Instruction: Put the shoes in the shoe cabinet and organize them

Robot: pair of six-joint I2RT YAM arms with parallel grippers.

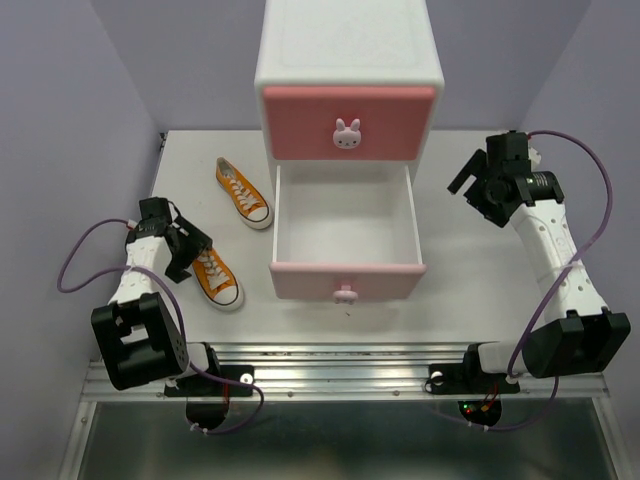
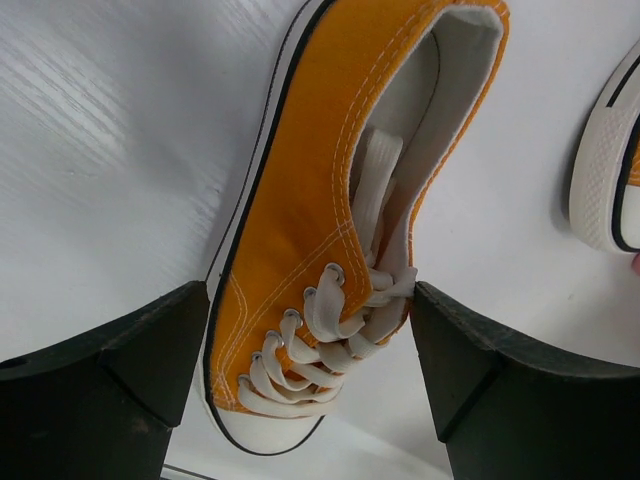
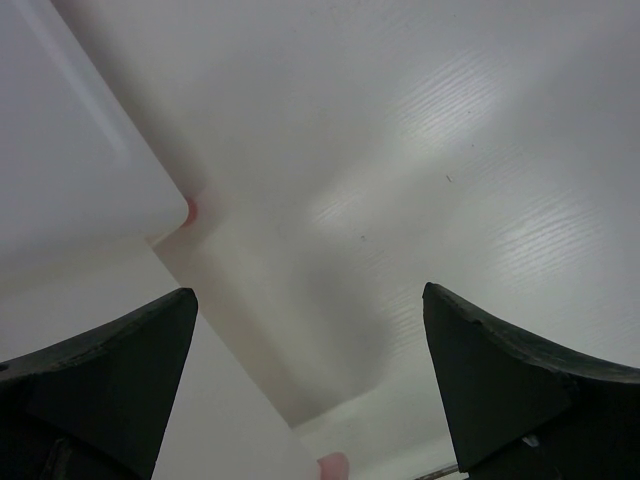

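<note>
An orange shoe (image 1: 218, 280) lies on the white table, toe toward the near edge. My left gripper (image 1: 185, 250) is open and straddles it, one finger at each side of the laced part (image 2: 320, 200). The second orange shoe (image 1: 243, 192) lies farther back, left of the shoe cabinet (image 1: 350, 60); its toe shows in the left wrist view (image 2: 610, 160). The cabinet's pale pink lower drawer (image 1: 347, 267) is pulled out and holds nothing. The darker pink upper drawer (image 1: 348, 120) is closed. My right gripper (image 1: 478, 185) is open and empty right of the cabinet. The black shoes are out of view.
Purple walls close in the table on the left, right and back. The open drawer reaches toward the table's near edge. The right wrist view shows the cabinet's white corner (image 3: 70, 150) and bare table (image 3: 450, 150).
</note>
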